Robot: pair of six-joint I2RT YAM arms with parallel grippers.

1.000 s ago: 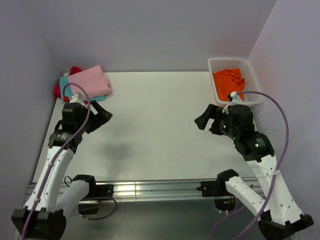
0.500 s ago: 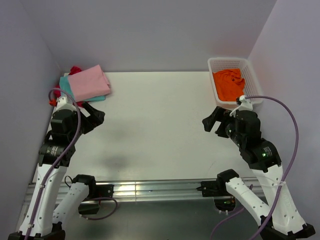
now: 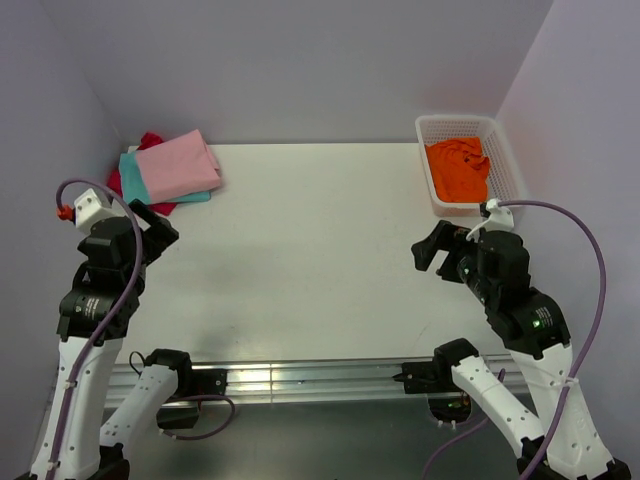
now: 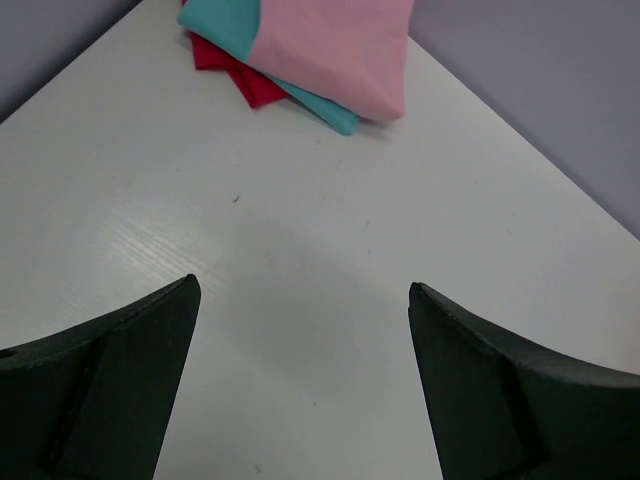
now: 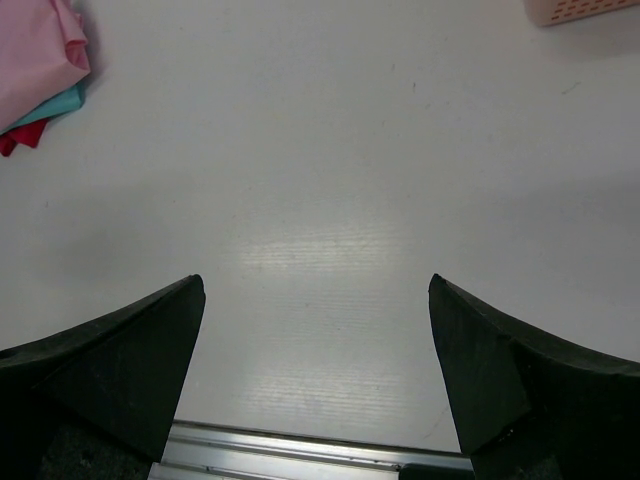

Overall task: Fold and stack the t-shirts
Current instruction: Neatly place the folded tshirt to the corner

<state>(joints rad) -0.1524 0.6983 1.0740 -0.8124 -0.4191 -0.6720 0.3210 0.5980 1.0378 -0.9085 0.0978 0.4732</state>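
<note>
The surface (image 3: 300, 260) is a smooth white board with a satin finish. In the left wrist view a faint streaky grain catches the light at centre left, with a few tiny dark specks. At the upper left, the pink t-shirt (image 3: 178, 167) is soft matt cloth, as are the teal t-shirt (image 3: 131, 176) and red t-shirt (image 3: 150, 141) under it. At the upper right, the orange t-shirt (image 3: 458, 170) is crumpled matt cloth inside the basket (image 3: 508, 160) of white plastic mesh. The left tool (image 4: 300, 290) and right tool (image 5: 315, 285) have matt black, faintly grainy plastic fingers. Along the lower edge runs a rail (image 3: 320, 378) of shiny brushed metal. The right arm (image 3: 553, 392) wears smooth white plastic shells. The walls (image 3: 300, 70) look matt lilac-grey.
</note>
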